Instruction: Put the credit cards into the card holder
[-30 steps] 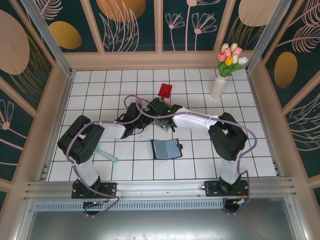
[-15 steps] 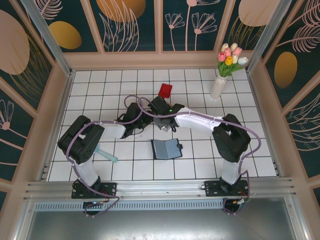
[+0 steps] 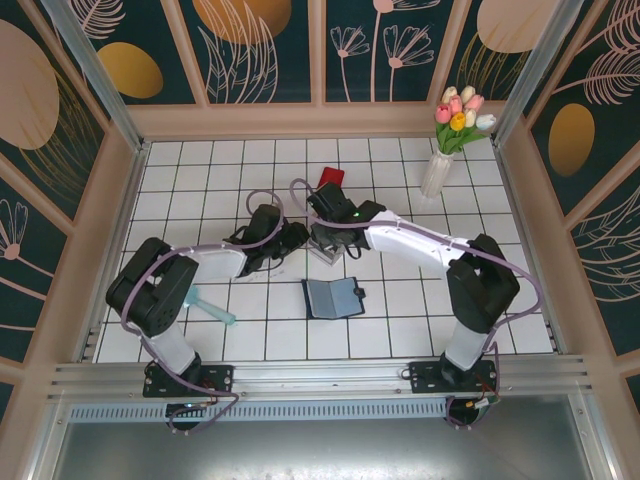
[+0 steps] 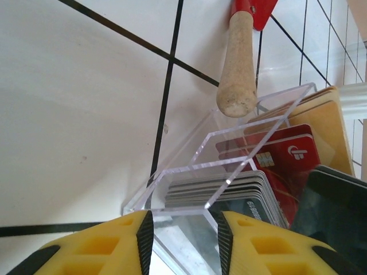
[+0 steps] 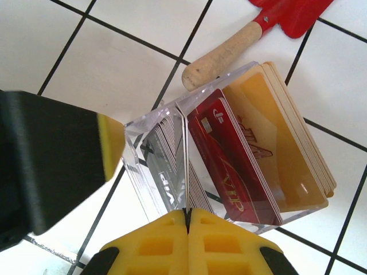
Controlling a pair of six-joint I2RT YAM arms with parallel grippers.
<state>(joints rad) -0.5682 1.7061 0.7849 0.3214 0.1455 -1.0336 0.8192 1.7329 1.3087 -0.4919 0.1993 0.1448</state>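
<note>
— Two tools at one clear box (image 5: 143, 134): why?
— Left tool (image 4: 182, 222), jaws apart, straddles its corner, likely to steady it. Right tool (image 5: 188, 220), clenched, sits over the credit cards (image 5: 235, 154) standing inside; grip on a card unconfirmed. Card holder (image 3: 330, 297) lies open on the worktop (image 3: 400, 300) nearby.

The left gripper (image 4: 182, 229) and right gripper (image 5: 188, 220) are crowding the clear box (image 5: 140, 150) mid-tabletop (image 3: 200, 170). The red paddle (image 3: 329, 179) is blocking its far side, and bare tiles are lying open along both side edges.
</note>
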